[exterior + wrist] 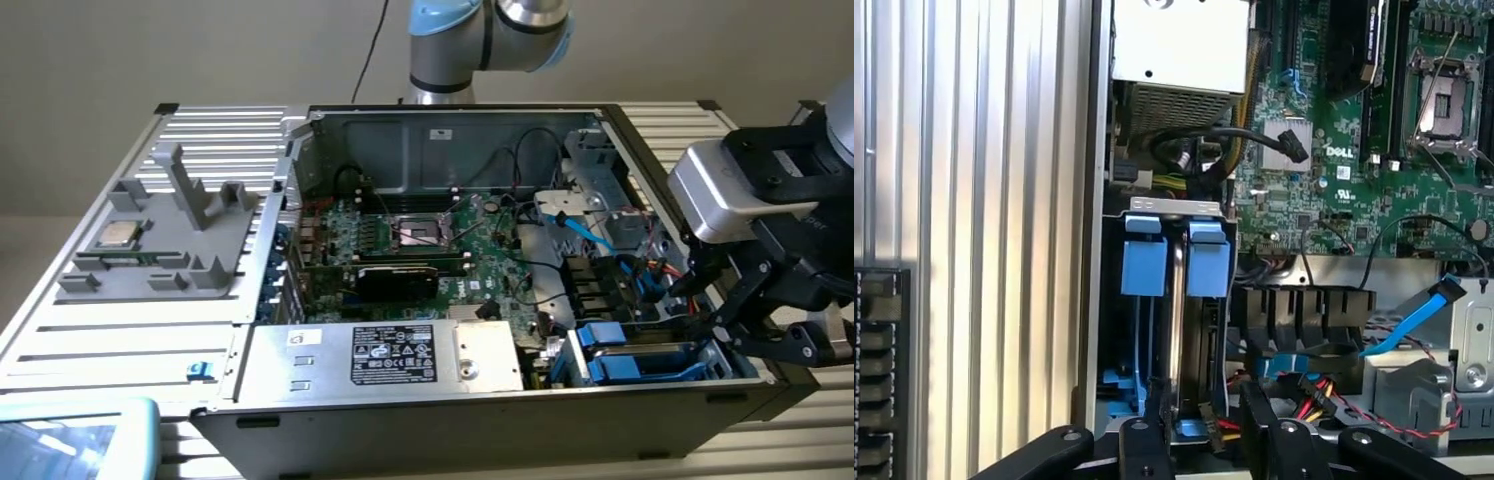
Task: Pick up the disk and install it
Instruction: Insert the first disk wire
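The disk stands on edge in the drive bay of the open computer case, its bright blue end tab facing the power supply. In the exterior view the disk is the farther of the two blue-framed units in the bay at the case's near right corner. My gripper reaches down at the bay's other end. Its black fingers straddle the disk's end and sit close against both sides. In the exterior view my gripper hangs over the right end of the bay.
A second blue-framed drive sits beside the disk, on the side toward the case wall. Red, yellow and black cables bunch beside the bay. The power supply and motherboard fill the case. A grey fixture holds a processor chip.
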Motion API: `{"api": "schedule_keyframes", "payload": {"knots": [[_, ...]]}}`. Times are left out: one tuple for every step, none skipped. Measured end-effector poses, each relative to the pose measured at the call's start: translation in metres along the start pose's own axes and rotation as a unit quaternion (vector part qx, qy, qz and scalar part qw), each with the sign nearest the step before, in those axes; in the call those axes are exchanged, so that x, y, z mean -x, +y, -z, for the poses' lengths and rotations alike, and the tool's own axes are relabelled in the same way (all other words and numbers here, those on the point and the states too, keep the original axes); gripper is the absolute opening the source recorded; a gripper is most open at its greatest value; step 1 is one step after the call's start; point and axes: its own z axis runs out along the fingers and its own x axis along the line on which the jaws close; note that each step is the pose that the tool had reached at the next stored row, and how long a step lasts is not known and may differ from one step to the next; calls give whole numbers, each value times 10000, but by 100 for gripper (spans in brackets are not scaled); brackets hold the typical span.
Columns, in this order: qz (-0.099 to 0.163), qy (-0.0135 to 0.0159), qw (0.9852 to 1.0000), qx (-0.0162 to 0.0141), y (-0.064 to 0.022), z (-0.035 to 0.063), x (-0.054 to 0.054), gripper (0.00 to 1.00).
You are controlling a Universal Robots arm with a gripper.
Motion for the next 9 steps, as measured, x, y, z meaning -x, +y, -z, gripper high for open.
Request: {"api": "schedule_keyframes", "payload": {"knots": [[14, -18, 10000, 2, 0, -7, -6, 40], [28, -36, 10000, 4, -1, -13, -12, 40], [36, -52, 10000, 5, -1, -19, -20, 40], [39, -64, 10000, 5, -2, -20, -27, 40], [39, -68, 10000, 6, -2, -20, -27, 40], [39, -68, 10000, 6, -2, -20, -27, 40], [39, -68, 10000, 5, -2, -20, -27, 40], [39, -68, 10000, 5, -2, -20, -27, 40], [39, -70, 10000, 6, -2, -20, -28, 40]]}}
